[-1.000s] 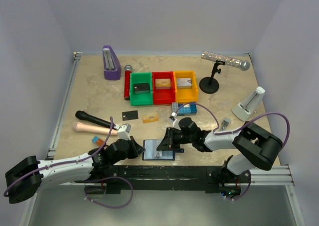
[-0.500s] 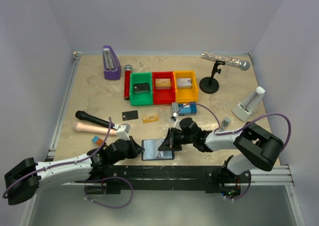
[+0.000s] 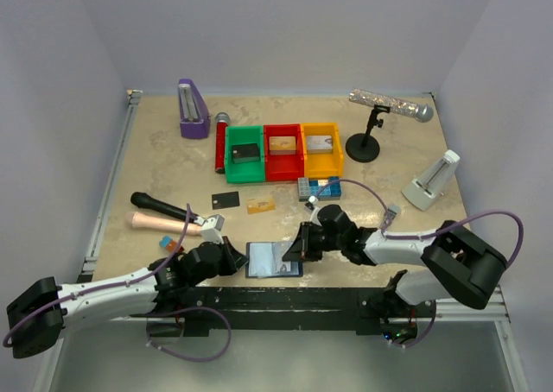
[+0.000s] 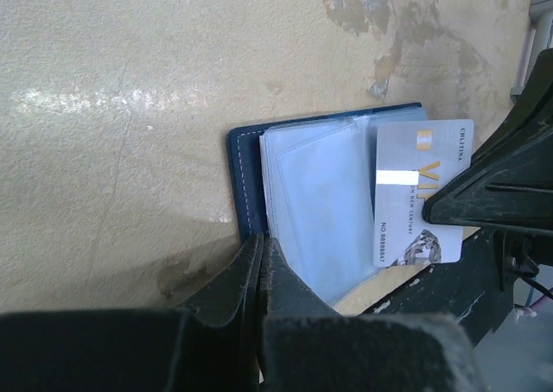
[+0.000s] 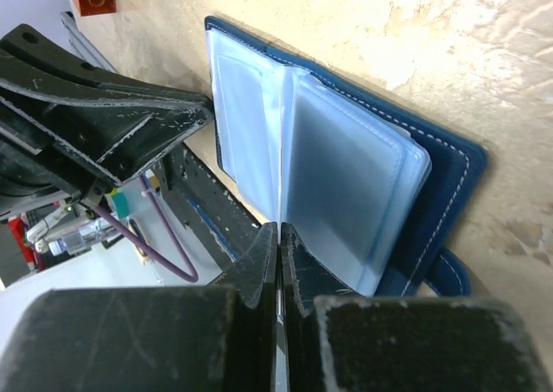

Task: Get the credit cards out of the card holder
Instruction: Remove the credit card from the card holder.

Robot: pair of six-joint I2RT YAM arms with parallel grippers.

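The jaws of the right gripper point(image 5: 278, 232) are closed flat on a silver card point(image 4: 423, 193). In the right wrist view the card shows as a thin pale line pinched between the two fingers. In the left wrist view the same card lies face up with gold lettering on it. It is held over the right half of the card holder point(image 5: 337, 167), and its inner edge overlaps the outermost pale pocket. Whether that edge sits inside the pocket cannot be told.

The left gripper point(image 4: 259, 247) has its jaws together, with no gap between the fingers. Its tips are on the opposite edge of the holder, where the navy cover meets the pale leaves. Whether a leaf is nipped between them cannot be told.

The holder lies spread open between the two grippers at the near edge of the table point(image 3: 173, 167). Its navy cover is down and its clear pockets are fanned upward.

Farther out on the table, a black card point(image 3: 225, 199) and a gold card point(image 3: 260, 205) lie flat just beside each other, well apart from the holder. Beyond them a green bin point(image 3: 246, 176), a red bin point(image 3: 283, 173) and an orange bin point(image 3: 322, 167) stand in a row, touching.
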